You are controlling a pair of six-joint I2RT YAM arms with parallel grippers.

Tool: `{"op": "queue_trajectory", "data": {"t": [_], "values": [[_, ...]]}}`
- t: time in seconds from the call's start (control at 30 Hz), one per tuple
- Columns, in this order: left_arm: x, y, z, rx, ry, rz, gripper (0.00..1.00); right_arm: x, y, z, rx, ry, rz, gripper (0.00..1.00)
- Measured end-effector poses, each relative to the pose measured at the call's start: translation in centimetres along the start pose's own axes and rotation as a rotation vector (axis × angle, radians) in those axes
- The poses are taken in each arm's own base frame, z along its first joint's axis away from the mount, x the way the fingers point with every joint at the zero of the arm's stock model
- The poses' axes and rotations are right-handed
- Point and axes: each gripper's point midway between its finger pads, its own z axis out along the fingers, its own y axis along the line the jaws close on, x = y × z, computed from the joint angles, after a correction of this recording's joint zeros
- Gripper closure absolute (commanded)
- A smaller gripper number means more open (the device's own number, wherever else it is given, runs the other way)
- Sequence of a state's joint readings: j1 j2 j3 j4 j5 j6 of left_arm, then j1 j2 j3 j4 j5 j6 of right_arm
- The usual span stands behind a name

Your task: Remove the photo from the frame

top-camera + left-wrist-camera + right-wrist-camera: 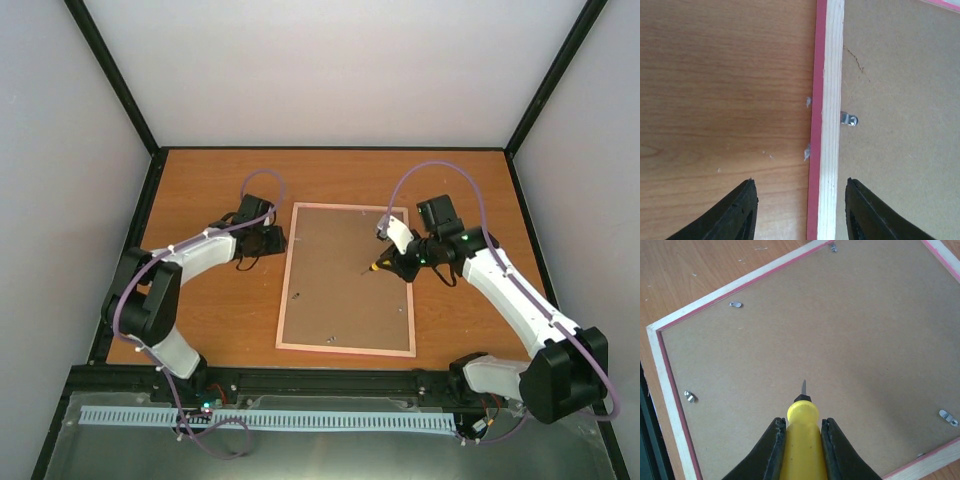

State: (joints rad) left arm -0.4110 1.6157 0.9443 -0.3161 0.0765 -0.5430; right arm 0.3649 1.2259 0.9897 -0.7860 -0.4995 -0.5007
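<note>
The frame (290,290) lies face down on the wooden table, thin pink border around a brown backing board (345,275). The photo is hidden under that board. My left gripper (270,238) stands open at the frame's left edge. In the left wrist view the pale wooden frame rail (832,100) runs between the two fingertips of the left gripper (801,192), neither touching it, and a small metal clip (849,119) sits just inside the rail. My right gripper (802,427) is shut on a yellow-handled screwdriver (801,440), its tip hovering over the backing board (840,330).
Several metal clips (735,304) hold the board along the frame's inner edges, another clip (690,397) near the corner. Bare table (210,190) surrounds the frame. Black enclosure posts and grey walls ring the table; a white slotted rail (270,418) runs along the front.
</note>
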Motion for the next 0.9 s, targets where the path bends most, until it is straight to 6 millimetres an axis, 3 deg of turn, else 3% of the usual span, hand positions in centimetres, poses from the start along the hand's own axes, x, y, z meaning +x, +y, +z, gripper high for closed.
{"op": "queue_trajectory", "data": {"t": [0.13, 0.4, 0.6, 0.7, 0.9], "values": [[-0.3, -0.4, 0.8, 0.019, 0.019, 0.006, 0.55, 0.1, 0.6, -0.2, -0.011, -0.021, -0.019, 0.97], [1.5, -1.4, 1.6, 0.091, 0.082, 0.001, 0.51, -0.2, 1.0, -0.1, -0.038, -0.041, -0.030, 0.97], [6.1, -1.0, 1.5, 0.092, 0.163, 0.009, 0.52, -0.2, 1.1, -0.1, -0.042, -0.044, -0.035, 0.97], [8.8, -1.9, 1.2, 0.111, 0.208, 0.038, 0.53, 0.0, 1.1, 0.0, -0.044, -0.041, -0.036, 0.97], [12.0, -4.2, -0.2, 0.170, 0.243, 0.065, 0.52, 0.0, 1.1, -0.3, -0.033, -0.042, -0.043, 0.97]]}}
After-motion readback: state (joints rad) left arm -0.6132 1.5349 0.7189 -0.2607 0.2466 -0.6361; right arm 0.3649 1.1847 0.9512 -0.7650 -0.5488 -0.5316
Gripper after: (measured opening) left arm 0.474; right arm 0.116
